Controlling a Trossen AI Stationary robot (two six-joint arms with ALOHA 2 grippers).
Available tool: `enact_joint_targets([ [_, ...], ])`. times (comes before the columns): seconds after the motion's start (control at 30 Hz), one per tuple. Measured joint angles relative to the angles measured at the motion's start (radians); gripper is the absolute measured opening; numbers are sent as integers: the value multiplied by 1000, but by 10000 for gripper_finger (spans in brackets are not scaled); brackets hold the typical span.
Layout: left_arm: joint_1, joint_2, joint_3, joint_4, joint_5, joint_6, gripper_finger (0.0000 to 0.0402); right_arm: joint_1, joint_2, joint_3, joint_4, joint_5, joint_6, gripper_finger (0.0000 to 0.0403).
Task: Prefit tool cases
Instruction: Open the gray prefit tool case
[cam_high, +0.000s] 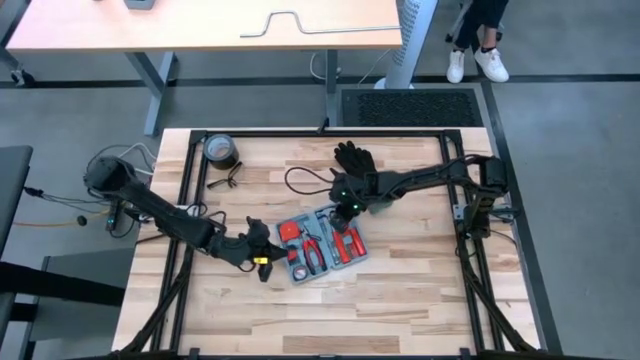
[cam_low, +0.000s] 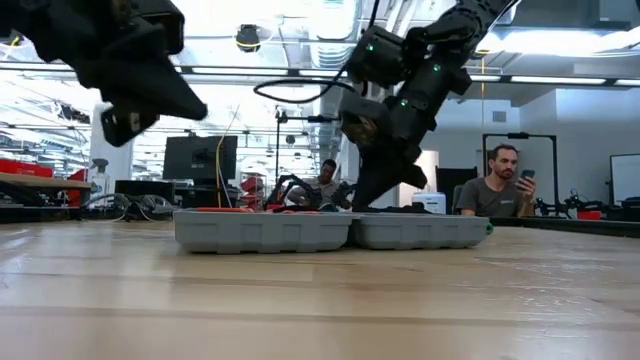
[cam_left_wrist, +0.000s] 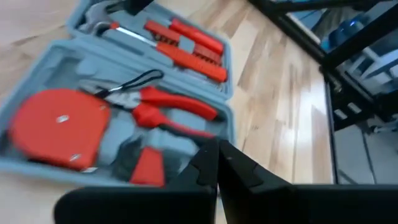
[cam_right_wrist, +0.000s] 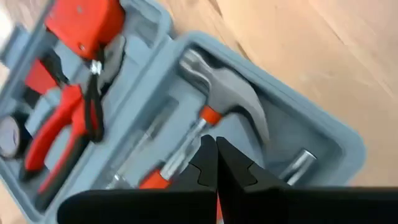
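The tool case (cam_high: 322, 244) lies open and flat on the wooden tabletop (cam_high: 400, 290), a little toward the near edge from the middle, with one tool at each end of it. The left tool (cam_high: 262, 262) sits just beside the case's left end, its two fingers pressed together with nothing between them; in its wrist view the tips point at the half holding a round red tape measure (cam_left_wrist: 53, 124) and red-handled pliers (cam_left_wrist: 165, 112). The right tool (cam_high: 350, 212) is over the far right half, its fingers also pressed together and empty, right above the hammer (cam_right_wrist: 227, 99) that rests in its recess. The case is blue-grey plastic with rounded corners and grey moulded recesses, most of them filled with red-handled tools. From table height both halves show as low grey trays (cam_low: 262, 230) lying end to end, and their contents are hidden behind the walls. Whether the right fingertips touch the hammer cannot be told. Farther back on the tabletop lie a black glove (cam_high: 355, 158) and a dark tape roll (cam_high: 220, 152), well apart from the case.
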Motion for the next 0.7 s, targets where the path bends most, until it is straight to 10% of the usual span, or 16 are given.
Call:
enact_joint_targets([
  [0.4, 0, 478, 206, 158, 54, -148, 0, -60, -3, 0, -98, -46, -161, 0],
  [0.7, 1, 490, 304, -129, 90, -224, 0, -77, -7, -12, -166, -96, -255, 0],
])
